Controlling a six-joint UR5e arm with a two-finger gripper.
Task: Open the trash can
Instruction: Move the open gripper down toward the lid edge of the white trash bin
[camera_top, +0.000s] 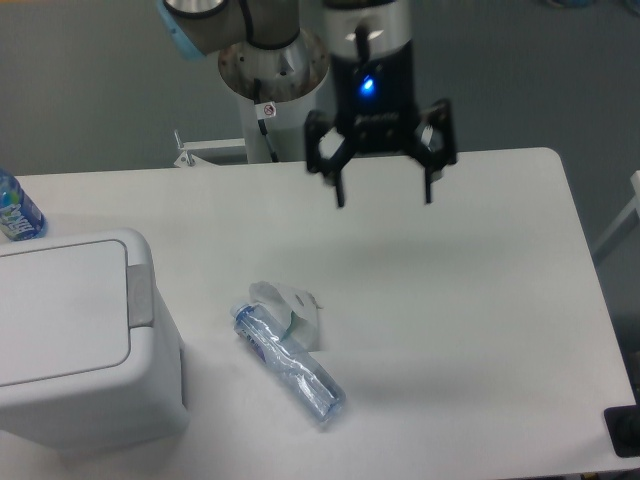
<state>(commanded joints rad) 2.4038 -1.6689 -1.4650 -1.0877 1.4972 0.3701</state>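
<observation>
Right, the tool (383, 197) hangs above the far side of the bench (470, 300), fingers pointing down at a tilt and spread wide, released, nothing between them. A blue light glows on the body just above the fingers. Both fingertips float clear of the white surface, and a soft shadow sits on the bench below and slightly nearer the camera than the tool.

Down and well off to the tool's lower left in the picture sits the bin (85, 345), white, boxy, rounded at the corners, at the near left edge of the bench. Its flat lid (60, 308) lies closed, and the grey button strip (139, 290) runs along the lid edge that faces the tool's side. Tool and bin are well apart, no contact at all.

Between them, below the tool and nearer the camera, a crushed clear bottle (290, 362) lies on its side at a slant, one end toward the bin, the other toward the near edge. A bit of white torn label or wrapper (295, 305) sits touching its upper end.

Far off to the left of the tool, beyond the bin, part of a blue-labelled bottle (15, 210) shows at the picture's edge. Behind the tool stands the arm's base column (265, 100), just beyond the bench's back edge
</observation>
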